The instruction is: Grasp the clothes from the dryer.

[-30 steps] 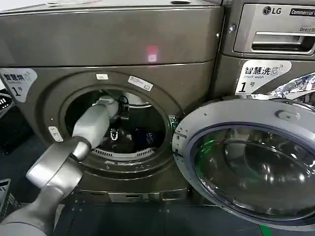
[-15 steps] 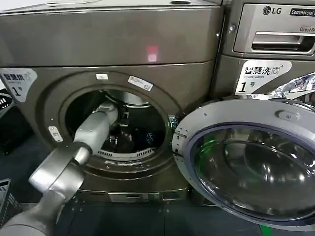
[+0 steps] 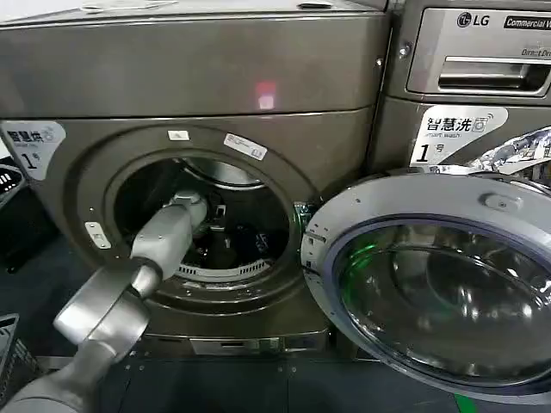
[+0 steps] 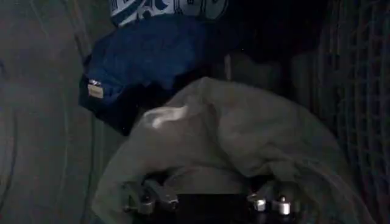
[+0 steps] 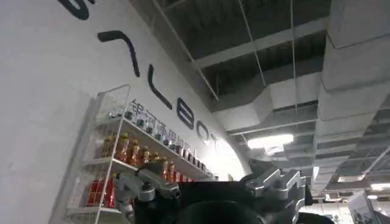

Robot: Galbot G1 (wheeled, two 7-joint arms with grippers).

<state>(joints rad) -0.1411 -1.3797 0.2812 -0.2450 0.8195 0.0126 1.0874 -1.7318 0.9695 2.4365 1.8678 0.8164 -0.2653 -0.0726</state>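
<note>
The dryer (image 3: pixel 215 77) stands with its round door (image 3: pixel 430 284) swung open to the right. My left arm reaches through the porthole, and my left gripper (image 3: pixel 213 225) sits low inside the steel drum. In the left wrist view the clothes lie right at that gripper (image 4: pixel 207 204): a pale grey-white cloth (image 4: pixel 244 134) is heaped against it and lies between its spread fingers (image 4: pixel 146 201), hiding the tips. A dark navy piece (image 4: pixel 146 58) lies just beyond. The jaws stand open. My right gripper (image 5: pixel 207 192) is parked, open, pointing up at a ceiling.
A silver LG machine (image 3: pixel 465 69) stands directly right of the dryer. The open door blocks the space in front of it. A dark basket edge (image 3: pixel 9 181) shows at far left. The drum's perforated wall (image 4: pixel 359 91) runs beside the clothes.
My left arm has pushed further down into the drum, bringing the gripper lower towards the clothes. The door and the right arm have not moved.
</note>
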